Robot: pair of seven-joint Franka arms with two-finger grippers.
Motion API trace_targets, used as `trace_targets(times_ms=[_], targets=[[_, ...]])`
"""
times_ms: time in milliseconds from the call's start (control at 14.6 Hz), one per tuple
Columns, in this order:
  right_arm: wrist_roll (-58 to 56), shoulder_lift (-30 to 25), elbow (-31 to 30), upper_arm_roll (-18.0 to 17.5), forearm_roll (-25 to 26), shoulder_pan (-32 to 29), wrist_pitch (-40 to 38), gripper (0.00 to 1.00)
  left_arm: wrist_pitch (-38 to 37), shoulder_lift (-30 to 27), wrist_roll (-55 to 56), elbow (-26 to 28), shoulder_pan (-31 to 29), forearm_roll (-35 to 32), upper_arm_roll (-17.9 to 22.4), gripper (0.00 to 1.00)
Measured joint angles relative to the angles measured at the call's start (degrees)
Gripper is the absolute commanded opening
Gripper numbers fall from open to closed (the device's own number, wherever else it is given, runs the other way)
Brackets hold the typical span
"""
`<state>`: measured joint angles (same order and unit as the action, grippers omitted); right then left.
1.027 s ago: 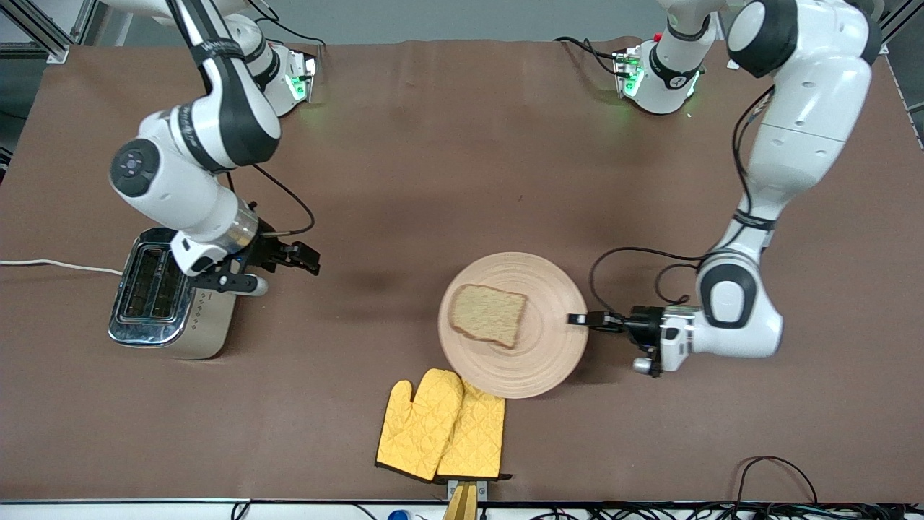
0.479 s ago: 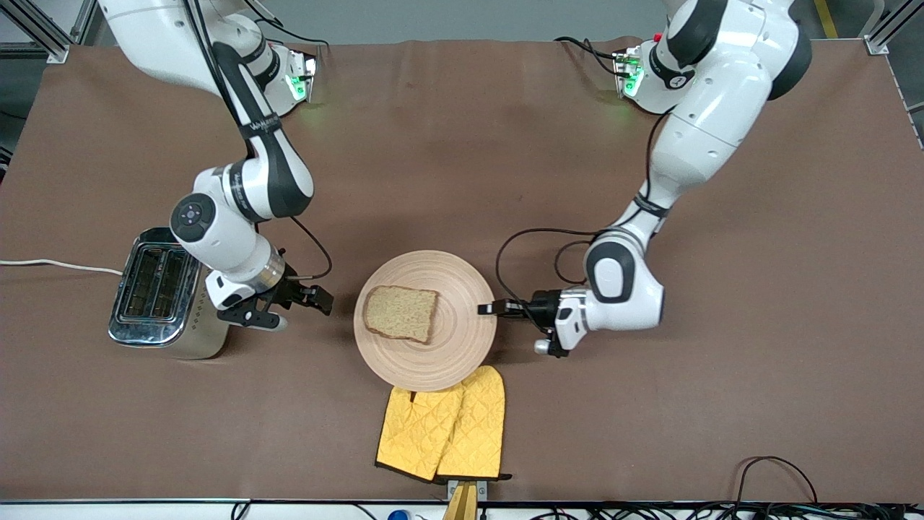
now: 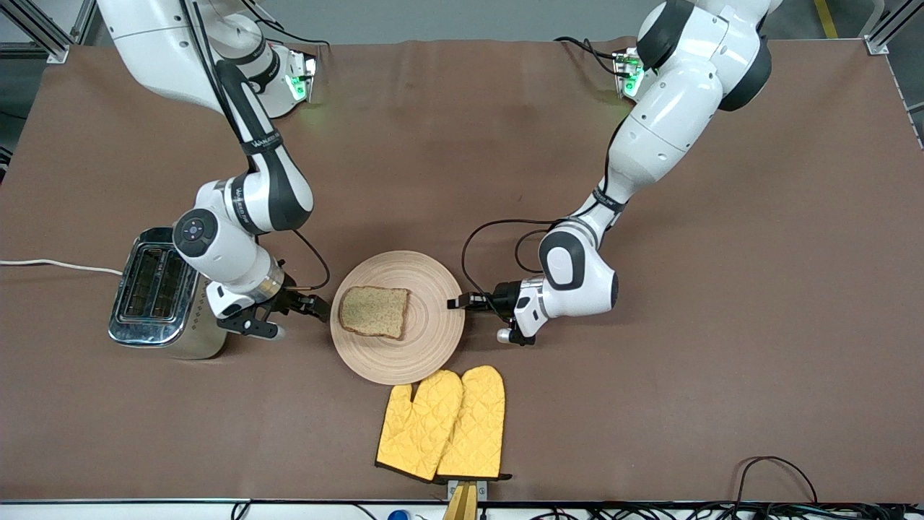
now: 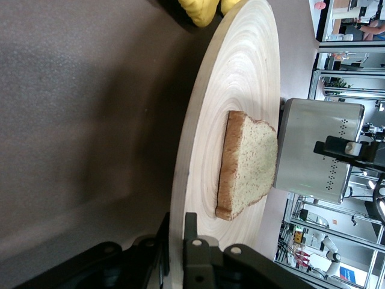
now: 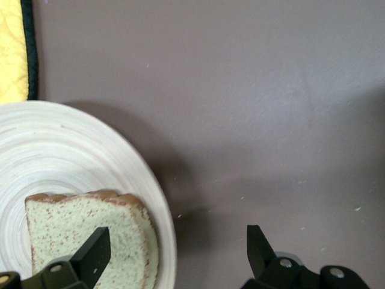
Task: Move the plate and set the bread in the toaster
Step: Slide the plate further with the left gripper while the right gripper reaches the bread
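Observation:
The pale wood plate (image 3: 426, 339) lies mid-table with the brown bread slice (image 3: 374, 311) on it. My left gripper (image 3: 456, 303) is shut on the plate's rim at the edge toward the left arm's end; the left wrist view shows both fingers (image 4: 191, 241) clamping the rim (image 4: 183, 174), with the bread (image 4: 248, 164) and the toaster (image 4: 313, 150) past it. My right gripper (image 3: 320, 308) is open and empty between the toaster (image 3: 162, 292) and the plate. In the right wrist view its gripper (image 5: 174, 244) straddles the plate's edge (image 5: 72, 144), one finger over the bread (image 5: 90, 232).
A pair of yellow oven mitts (image 3: 444, 426) lies nearer the front camera than the plate, just touching its edge; they also show in the left wrist view (image 4: 198, 9) and in the right wrist view (image 5: 12, 48). The toaster's white cord (image 3: 58, 265) runs off the table's right-arm end.
My left gripper has moved the plate with the bread toward the toaster and off the mitts. My right gripper has come down beside the toaster to the plate's edge.

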<state>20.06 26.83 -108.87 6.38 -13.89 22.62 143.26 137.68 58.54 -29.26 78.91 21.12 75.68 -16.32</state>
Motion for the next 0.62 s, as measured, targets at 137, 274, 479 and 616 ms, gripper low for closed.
trace_targets(times_ms=[137, 274, 479, 616], targets=[[2.55, 0.69, 0.02, -0.13, 0.00, 1.64, 0.00, 1.00, -0.01, 0.01, 0.00, -0.44, -0.20, 0.16, 0.00, 1.00], [5.02, 1.64, 0.04, -0.16, 0.00, 3.37, 0.03, 0.99, -0.01, -0.03, 0.12, -1.08, -0.57, 0.17, 0.03, 1.00], [7.14, 3.16, 0.10, -0.15, 0.01, 4.93, 0.08, 0.87, -0.18, -1.05, 1.27, -1.84, -2.18, -0.10, 0.19, 1.00], [7.40, 4.07, 0.16, -0.14, 0.02, 5.14, 0.11, 0.78, -1.18, -2.45, 3.33, -1.79, -4.26, -2.88, 0.27, 1.00]])
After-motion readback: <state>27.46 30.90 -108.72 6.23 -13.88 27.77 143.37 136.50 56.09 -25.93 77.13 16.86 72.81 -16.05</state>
